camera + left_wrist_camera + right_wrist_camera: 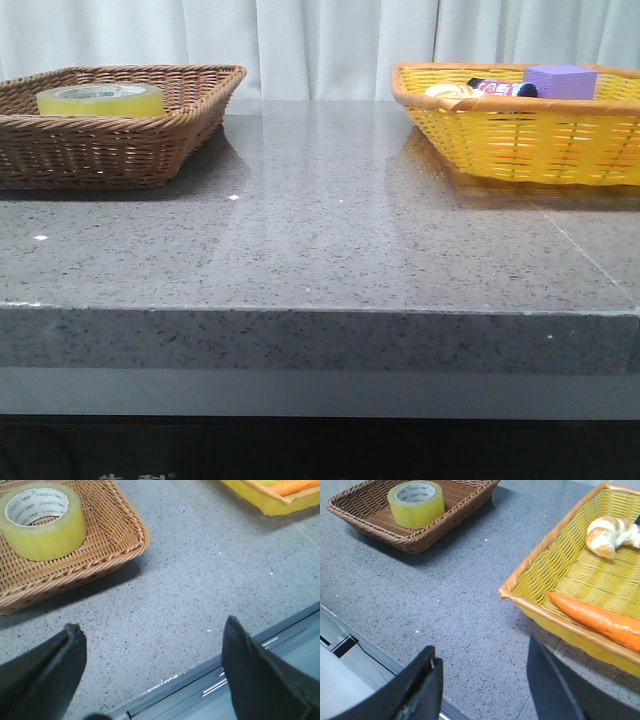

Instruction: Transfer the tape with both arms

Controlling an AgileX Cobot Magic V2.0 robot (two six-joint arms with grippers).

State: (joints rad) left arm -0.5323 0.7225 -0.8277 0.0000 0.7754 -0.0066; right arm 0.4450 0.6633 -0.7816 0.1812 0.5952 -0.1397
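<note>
Grey speckled stone table (320, 250), polished, faint reflections of both baskets on its surface. White curtain (320, 40) hangs behind.

Far left: brown wicker basket (110, 150), shallow, rectangular, tight weave with a braided rim. Inside it lies the tape (100, 98), flat on its side: a wide ring of translucent yellow with a white core printed in green. Nothing else is seen in this basket.

Far right: yellow woven basket (520, 140), plastic-looking strips, tan rim. It holds a purple block (560, 80), a dark item with a red label (500, 88), a pale croissant-shaped pastry (610, 532) and a smooth orange carrot (600, 620).

Left gripper (150, 675): dark wedge fingers spread wide apart, nothing between them, over the table's near edge, well apart from the tape.

Right gripper (482, 690): fingers likewise apart and empty, near the yellow basket's corner.
</note>
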